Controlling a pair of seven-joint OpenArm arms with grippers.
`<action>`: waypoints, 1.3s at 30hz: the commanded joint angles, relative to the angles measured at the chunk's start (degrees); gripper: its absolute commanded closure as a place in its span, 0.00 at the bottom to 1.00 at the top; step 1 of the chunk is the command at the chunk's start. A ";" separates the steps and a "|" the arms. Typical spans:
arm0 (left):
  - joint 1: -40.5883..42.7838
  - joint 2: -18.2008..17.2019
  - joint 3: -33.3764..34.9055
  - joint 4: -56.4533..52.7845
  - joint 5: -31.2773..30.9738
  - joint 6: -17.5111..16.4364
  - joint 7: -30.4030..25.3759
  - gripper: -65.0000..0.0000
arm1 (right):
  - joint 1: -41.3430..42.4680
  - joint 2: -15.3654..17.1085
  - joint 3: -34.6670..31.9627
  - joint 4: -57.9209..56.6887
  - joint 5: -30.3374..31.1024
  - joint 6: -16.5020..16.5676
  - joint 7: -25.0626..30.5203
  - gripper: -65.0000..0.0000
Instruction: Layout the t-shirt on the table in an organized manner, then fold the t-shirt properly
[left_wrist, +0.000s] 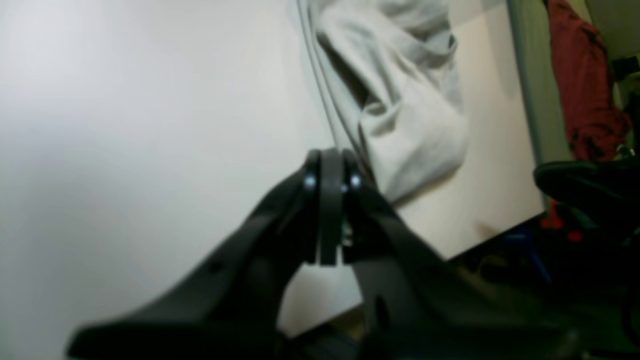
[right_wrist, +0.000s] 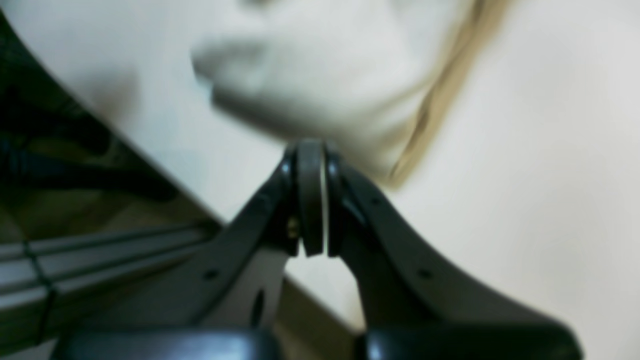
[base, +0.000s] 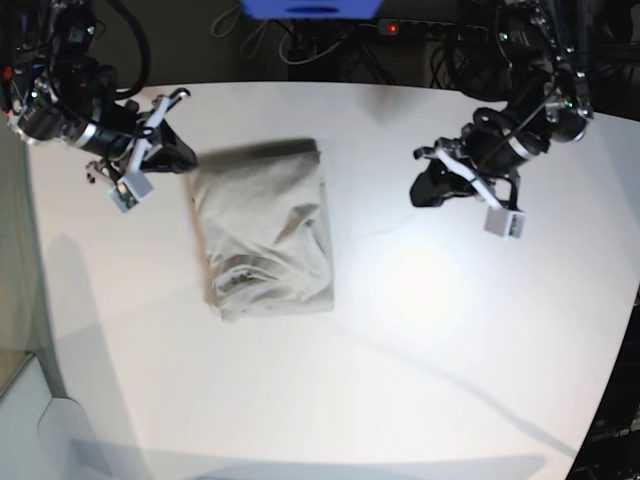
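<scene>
In the base view, going from the left edge of the counter (base: 420, 290) to the right: the right gripper (base: 183, 157) sits near the far left corner, its black fingers pressed together with nothing between them. Its tip lies just beside the far left corner of the t-shirt (base: 265, 230); it is held clear of the cloth, not touching it. In the right wrist view the right gripper (right_wrist: 312, 150) shows its two pads flat against each other, only a thin pale line between them, with blurred light cloth (right_wrist: 320, 80) right behind the tip and the counter's edge running diagonally at the left.

The t-shirt lies left of the counter's middle, folded into a rough rectangle whose long side runs from the far edge toward the near edge. Its top layer is wrinkled, with creases gathered toward the near end, and a darker band shows along its far edge.

Right of the shirt is a bare stretch of white counter with a bright glare patch. Further right, toward the far right edge, the left gripper (base: 428, 186) is well apart from the shirt. In the left wrist view the left gripper (left_wrist: 330, 170) is pinched together and empty, with the t-shirt (left_wrist: 400, 100) beyond it on the counter (left_wrist: 125, 125).
</scene>
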 joint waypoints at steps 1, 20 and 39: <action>1.18 0.03 -1.29 1.56 -1.27 -0.15 0.10 1.00 | -1.20 0.65 0.64 1.17 1.33 0.73 1.29 1.00; 21.40 -1.64 -3.22 2.61 2.95 -0.15 -1.92 1.00 | -25.11 4.25 0.81 1.00 0.45 0.73 19.40 1.00; 26.67 -1.91 7.68 -28.42 31.52 -0.85 -31.72 1.00 | -25.20 -9.37 -10.26 -29.86 -33.66 0.73 39.01 1.00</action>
